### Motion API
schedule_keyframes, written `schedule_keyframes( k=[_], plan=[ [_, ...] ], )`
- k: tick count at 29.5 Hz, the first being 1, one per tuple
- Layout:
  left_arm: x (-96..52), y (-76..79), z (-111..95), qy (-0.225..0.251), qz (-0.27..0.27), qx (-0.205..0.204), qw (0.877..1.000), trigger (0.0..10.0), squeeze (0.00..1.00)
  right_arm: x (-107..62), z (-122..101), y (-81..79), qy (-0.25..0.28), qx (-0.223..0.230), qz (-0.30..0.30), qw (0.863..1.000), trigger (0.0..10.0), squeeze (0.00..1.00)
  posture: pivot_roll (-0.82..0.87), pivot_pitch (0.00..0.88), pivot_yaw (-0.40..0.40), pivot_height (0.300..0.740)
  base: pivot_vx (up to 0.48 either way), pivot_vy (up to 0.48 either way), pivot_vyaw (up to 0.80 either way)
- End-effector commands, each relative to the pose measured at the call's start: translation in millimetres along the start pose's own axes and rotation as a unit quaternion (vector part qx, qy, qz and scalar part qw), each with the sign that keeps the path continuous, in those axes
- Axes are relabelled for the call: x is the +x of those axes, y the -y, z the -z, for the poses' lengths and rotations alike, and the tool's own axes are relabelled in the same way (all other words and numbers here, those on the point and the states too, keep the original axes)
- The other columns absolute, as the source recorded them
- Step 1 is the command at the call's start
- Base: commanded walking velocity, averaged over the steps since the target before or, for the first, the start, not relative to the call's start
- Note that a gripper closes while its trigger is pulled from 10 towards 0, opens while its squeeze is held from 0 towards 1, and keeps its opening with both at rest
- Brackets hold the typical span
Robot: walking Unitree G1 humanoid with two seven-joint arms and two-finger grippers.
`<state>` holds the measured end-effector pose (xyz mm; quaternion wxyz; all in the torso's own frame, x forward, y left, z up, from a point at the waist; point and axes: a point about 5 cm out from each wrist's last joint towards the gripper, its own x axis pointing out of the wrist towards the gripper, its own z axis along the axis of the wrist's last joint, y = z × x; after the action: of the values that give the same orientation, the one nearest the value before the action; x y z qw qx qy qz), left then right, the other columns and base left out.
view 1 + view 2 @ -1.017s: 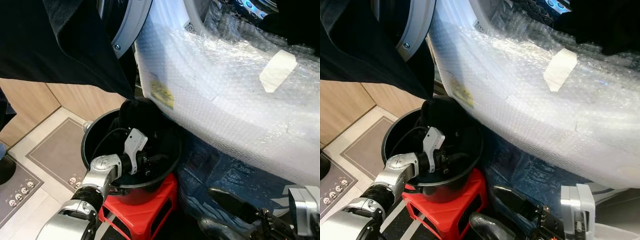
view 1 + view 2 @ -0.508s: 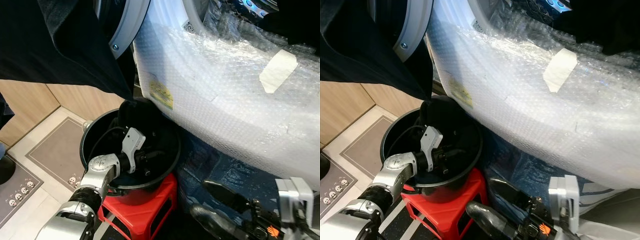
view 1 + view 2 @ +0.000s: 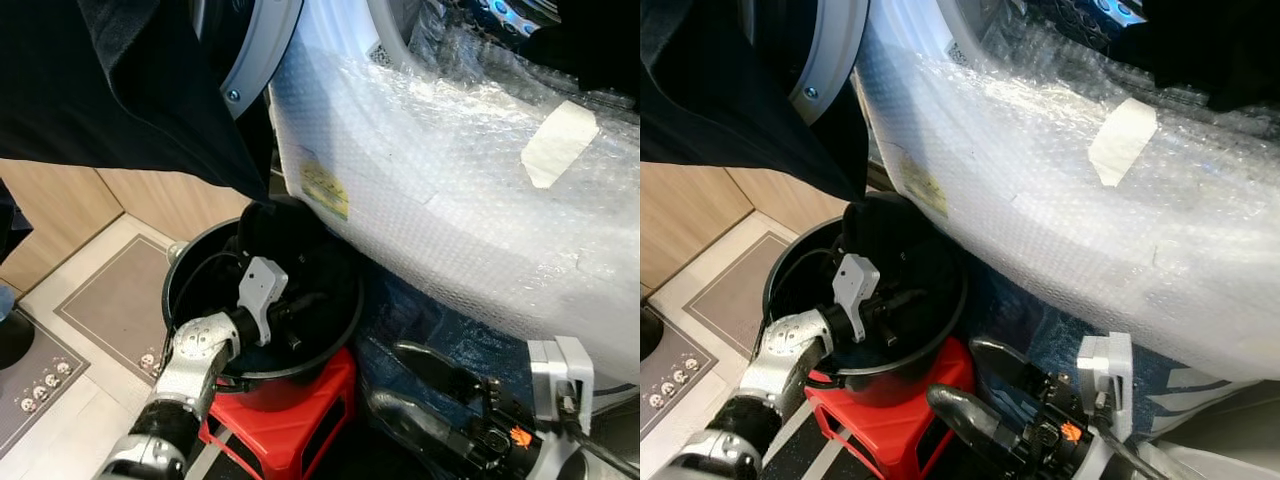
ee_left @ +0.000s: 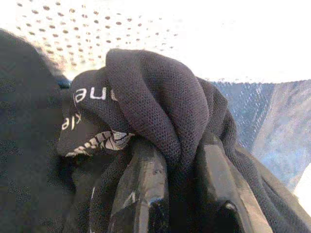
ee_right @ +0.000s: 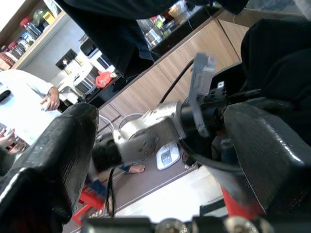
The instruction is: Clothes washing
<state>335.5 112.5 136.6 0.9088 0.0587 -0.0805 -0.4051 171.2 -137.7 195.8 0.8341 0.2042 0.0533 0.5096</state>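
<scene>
Down in the black bucket (image 3: pixel 190 275) at lower left, my left gripper (image 4: pixel 177 194) pinches dark clothing (image 4: pixel 160 102); my right gripper (image 5: pixel 160 145) gapes wide.

My head views are sharp, lit from above; glare on the bubble wrap (image 3: pixel 470 190). The bucket (image 3: pixel 185 275) interior sits in deep shadow. Left wrist view is blown out on top, with the dark cloth (image 4: pixel 155 107) grainy.
</scene>
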Motion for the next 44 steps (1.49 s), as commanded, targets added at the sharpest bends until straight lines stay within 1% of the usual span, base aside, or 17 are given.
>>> schedule_keyframes(
  k=[1,2,3,5,7,9,12,15,19,21,23,28,30,35,37,39,44],
  plan=[
    [0.9,7.8,-7.4,0.016,0.008,0.034,0.999,2.2,0.0,1.8,3.0,1.6,-0.002,-0.001,-0.004,1.0,10.0,0.0,-0.16,0.186,0.04,0.74,0.0,0.0,0.0],
    [0.8,10.7,-9.4,0.019,0.009,0.047,0.999,6.4,0.0,2.5,2.8,3.3,-0.002,-0.005,-0.003,1.0,10.0,0.0,-0.16,0.181,0.041,0.74,0.0,0.0,0.0],
    [1.1,16.0,-13.5,0.025,0.011,0.069,0.997,10.0,0.0,3.7,2.2,6.4,-0.003,-0.011,-0.001,1.0,10.0,0.0,-0.16,0.171,0.044,0.74,0.0,0.0,0.0],
    [1.9,20.9,-18.1,0.034,0.012,0.087,0.996,10.0,0.0,4.8,2.0,10.0,-0.002,-0.016,0.003,1.0,10.0,0.0,-0.16,0.158,0.045,0.74,0.0,0.0,0.0],
    [1.9,22.3,-20.1,0.038,0.01,0.092,0.995,10.0,0.0,5.1,2.3,11.5,-0.003,-0.018,0.004,1.0,10.0,0.0,-0.15,0.155,0.045,0.74,0.0,0.0,0.0],
    [3.0,29.5,-34.2,0.064,-0.001,0.105,0.992,10.0,0.0,5.1,1.4,21.2,-0.008,-0.037,0.016,0.999,10.0,0.0,-0.14,0.13,0.045,0.74,0.0,0.0,0.0],
    [2.5,32.1,-40.1,0.072,-0.005,0.118,0.99,10.0,0.0,4.5,0.7,26.3,-0.011,-0.049,0.024,0.998,10.0,0.0,-0.14,0.119,0.045,0.74,0.0,0.0,0.0],
    [2.5,39.6,-61.5,0.105,-0.01,0.137,0.985,10.0,0.0,0.4,-3.6,42.8,-0.016,-0.076,0.052,0.996,10.0,0.0,-0.13,0.099,0.042,0.74,0.0,0.0,0.0],
    [4.2,44.4,-74.7,0.126,-0.011,0.142,0.982,10.0,0.0,-0.5,-6.9,54.1,-0.015,-0.093,0.076,0.993,10.0,0.0,-0.12,0.088,0.038,0.74,0.0,0.0,0.0],
    [9.2,50.6,-92.5,0.153,0.0,0.15,0.977,10.0,0.0,-1.9,-11.1,70.1,-0.013,-0.105,0.112,0.988,10.0,0.0,-0.12,0.078,0.033,0.74,0.0,0.0,0.0],
    [11.7,52.8,-101.2,0.167,0.005,0.152,0.974,10.0,0.0,-1.2,-12.4,75.1,-0.013,-0.11,0.123,0.986,10.0,0.0,-0.12,0.069,0.032,0.74,0.0,0.0,0.0],
    [17.8,59.9,-116.8,0.19,0.019,0.141,0.971,10.0,0.0,0.6,-15.8,82.1,-0.009,-0.128,0.137,0.982,10.0,0.0,-0.11,0.068,0.032,0.74,0.0,0.0,0.0],
    [23.0,62.0,-124.1,0.2,0.024,0.122,0.972,10.0,0.0,2.3,-18.3,86.2,-0.012,-0.148,0.146,0.978,10.0,0.0,-0.12,0.068,0.04,0.74,0.0,0.0,0.0],
    [32.1,67.0,-135.3,0.208,0.042,0.104,0.972,10.0,0.0,8.2,-25.6,87.9,0.001,-0.165,0.154,0.974,10.0,0.0,-0.12,0.066,0.048,0.74,0.0,0.0,0.0],
    [37.5,70.2,-141.4,0.219,0.05,0.113,0.968,10.0,0.0,11.9,-25.9,86.5,0.001,-0.169,0.154,0.974,10.0,0.0,-0.13,0.059,0.054,0.74,0.0,0.0,0.0],
    [40.8,72.4,-144.3,0.222,0.055,0.111,0.967,10.0,0.0,13.8,-25.9,85.5,0.003,-0.17,0.151,0.974,10.0,0.0,-0.13,0.058,0.055,0.74,0.0,0.0,0.0],
    [47.6,80.3,-152.4,0.237,0.074,0.085,0.965,10.0,0.0,21.9,-26.0,81.0,0.009,-0.177,0.145,0.974,10.0,0.0,-0.14,0.05,0.069,0.74,0.0,0.0,0.0]
  ],
)
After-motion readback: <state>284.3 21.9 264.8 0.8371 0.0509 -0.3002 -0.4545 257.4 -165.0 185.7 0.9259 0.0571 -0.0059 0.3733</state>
